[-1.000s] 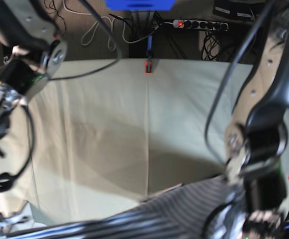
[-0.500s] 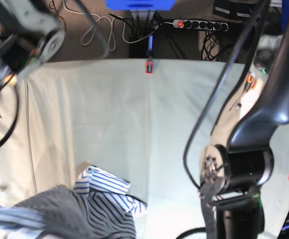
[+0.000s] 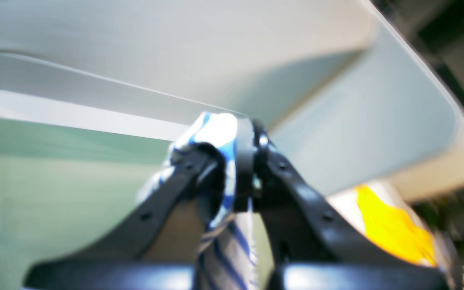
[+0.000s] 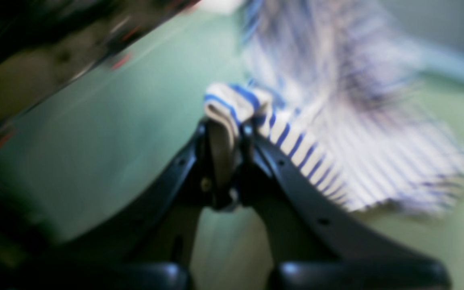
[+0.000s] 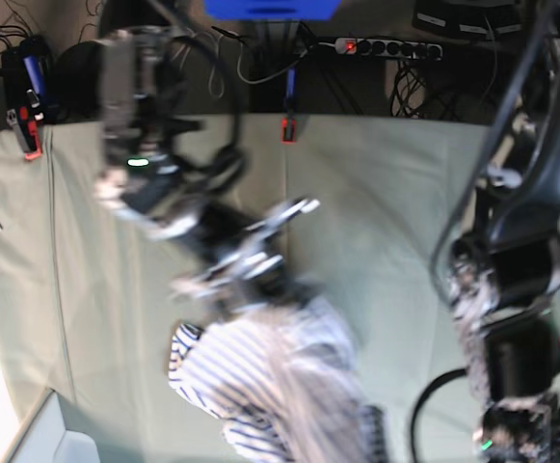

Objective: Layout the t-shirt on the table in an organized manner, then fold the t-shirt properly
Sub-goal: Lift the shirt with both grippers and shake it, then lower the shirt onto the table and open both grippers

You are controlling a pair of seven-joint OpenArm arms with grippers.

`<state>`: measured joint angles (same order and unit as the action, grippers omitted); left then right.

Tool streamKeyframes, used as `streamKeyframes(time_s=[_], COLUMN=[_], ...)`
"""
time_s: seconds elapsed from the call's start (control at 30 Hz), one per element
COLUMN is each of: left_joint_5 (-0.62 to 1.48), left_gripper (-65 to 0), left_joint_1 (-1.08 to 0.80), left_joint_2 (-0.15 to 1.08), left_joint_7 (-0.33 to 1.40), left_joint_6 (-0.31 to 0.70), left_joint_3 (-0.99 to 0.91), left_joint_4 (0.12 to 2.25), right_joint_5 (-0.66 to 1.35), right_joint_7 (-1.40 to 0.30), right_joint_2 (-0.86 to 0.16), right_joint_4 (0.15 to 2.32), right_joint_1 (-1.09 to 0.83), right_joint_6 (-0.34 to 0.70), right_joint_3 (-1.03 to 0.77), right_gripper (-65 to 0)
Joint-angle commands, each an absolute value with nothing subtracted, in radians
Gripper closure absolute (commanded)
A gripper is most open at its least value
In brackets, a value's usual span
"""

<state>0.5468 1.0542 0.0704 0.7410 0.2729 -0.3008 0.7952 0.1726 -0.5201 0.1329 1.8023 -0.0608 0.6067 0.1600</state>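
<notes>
The white, blue-striped t-shirt [image 5: 260, 386] hangs bunched and motion-blurred over the lower middle of the table [image 5: 386, 193]. My right gripper [image 4: 228, 133] is shut on a folded striped edge of the t-shirt [image 4: 336, 133], which trails off to its right. In the base view the right gripper [image 5: 251, 270] is blurred above the shirt at mid-table. My left gripper [image 3: 242, 161] is shut on another bunch of the t-shirt [image 3: 232, 245], whose cloth hangs down between the fingers. The left arm [image 5: 506, 280] stands at the right edge.
A red clamp [image 5: 287, 128] holds the far table edge, another [image 5: 29, 135] the far left corner. A power strip [image 5: 387, 46] and cables lie behind the table. Something yellow [image 3: 393, 229] lies beyond the table's rounded corner [image 3: 449, 133].
My right arm has swung from the far left to the middle of the table, carrying the shirt from the lower left toward the lower centre. The left arm has shifted slightly.
</notes>
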Motion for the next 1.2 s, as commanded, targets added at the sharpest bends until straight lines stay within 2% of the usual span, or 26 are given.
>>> streamKeyframes(time_s=[0.0,0.1,0.13,0.2,0.27,0.33,0.43,0.5,0.6,0.77,0.9,1.0,1.17], left_joint_5=[0.568,0.568,0.567,0.559,0.559,0.564,0.570,0.573,0.644,0.814,0.840,0.842,0.842], left_gripper=[-0.6,-2.1,-4.1,-12.7,-22.3,-31.5,-41.0,-45.3,-48.3,-49.0,-49.0,-49.0,-49.0], left_joint_1=[1.081,1.043,1.032,1.006,0.981,0.949,0.924,0.903,0.832,0.555,0.268,0.071,-0.140], left_joint_2=[0.082,0.150,0.166,0.208,0.240,0.280,0.331,0.357,0.386,0.390,0.288,0.196,0.050], left_joint_7=[0.728,0.736,0.737,0.737,0.737,0.730,0.733,0.743,0.825,0.947,0.957,0.946,0.908], left_joint_6=[0.291,0.292,0.292,0.294,0.291,0.288,0.288,0.286,0.286,0.283,0.283,0.283,0.283], left_joint_3=[-0.298,-0.298,-0.298,-0.297,-0.297,-0.297,-0.303,-0.305,-0.318,-0.478,-0.584,-0.611,-0.639], left_joint_4=[0.812,0.812,0.812,0.812,0.809,0.812,0.814,0.816,0.891,1.155,1.369,1.445,1.512], right_joint_5=[0.188,0.186,0.186,0.186,0.186,0.188,0.189,0.189,0.188,0.189,0.189,0.188,0.186], right_joint_7=[-0.496,-0.496,-0.496,-0.496,-0.496,-0.496,-0.495,-0.495,-0.495,-0.452,-0.426,-0.427,-0.429], right_joint_2=[0.136,0.130,0.119,0.111,0.113,0.119,0.130,0.136,0.110,-0.001,-0.088,-0.128,-0.177], right_joint_4=[1.774,1.656,1.627,1.561,1.506,1.458,1.440,1.449,1.486,1.543,1.554,1.552,1.549], right_joint_1=[-0.045,-0.021,-0.012,0.019,0.054,0.090,0.110,0.105,0.085,0.061,0.059,0.064,0.077], right_joint_6=[0.615,0.615,0.615,0.615,0.615,0.615,0.615,0.615,0.615,0.615,0.615,0.615,0.615], right_joint_3=[0.199,0.343,0.395,0.526,0.625,0.700,0.745,0.713,0.628,0.447,0.306,0.219,0.127], right_gripper=[0.0,0.0,0.0,-0.6,-6.0,-14.2,-26.0,-32.4,-36.6,-36.6,-36.6,-36.7,-36.8])
